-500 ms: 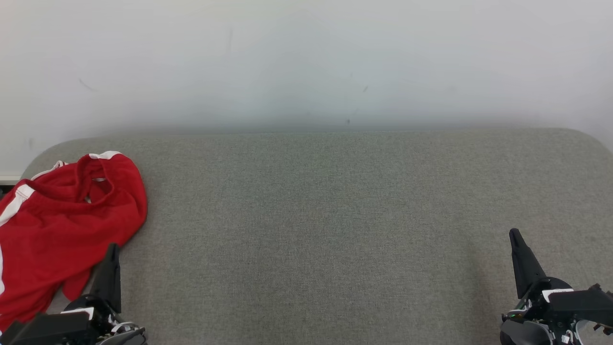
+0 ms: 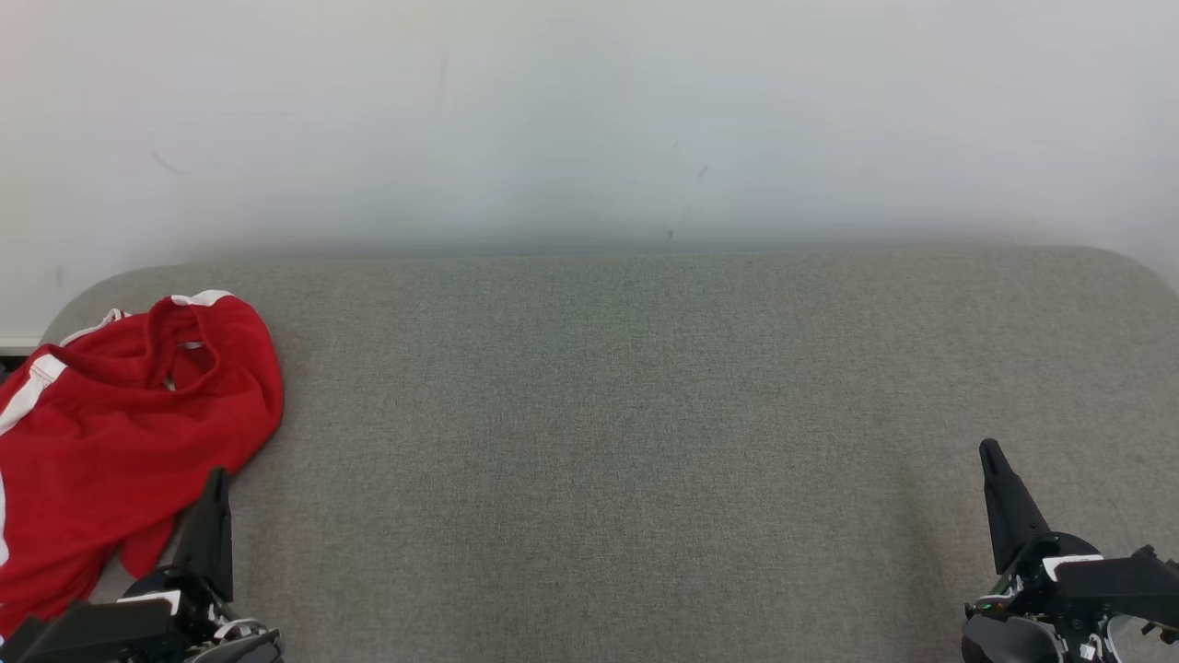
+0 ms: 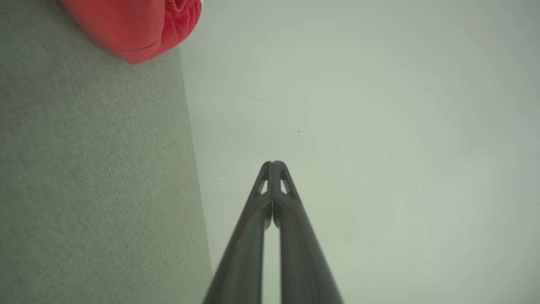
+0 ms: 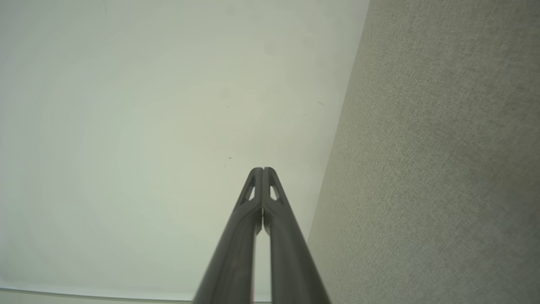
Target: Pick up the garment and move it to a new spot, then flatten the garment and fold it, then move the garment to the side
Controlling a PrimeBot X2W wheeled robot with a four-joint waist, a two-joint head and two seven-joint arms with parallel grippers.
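Garment (image 2: 120,424) lay bunched at the surface's (image 2: 599,414) left end. Left gripper (image 2: 218,479) and right gripper (image 2: 988,451) sat pressed together, empty, ready to reach.

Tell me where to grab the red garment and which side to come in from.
Grip the bunched fold by the white-trimmed opening at the far right of the red garment, probably with the left gripper, coming down from its right side. The cloth stands up in a ridge there; the rest lies flatter on the grey surface. The shut jaws must open first.
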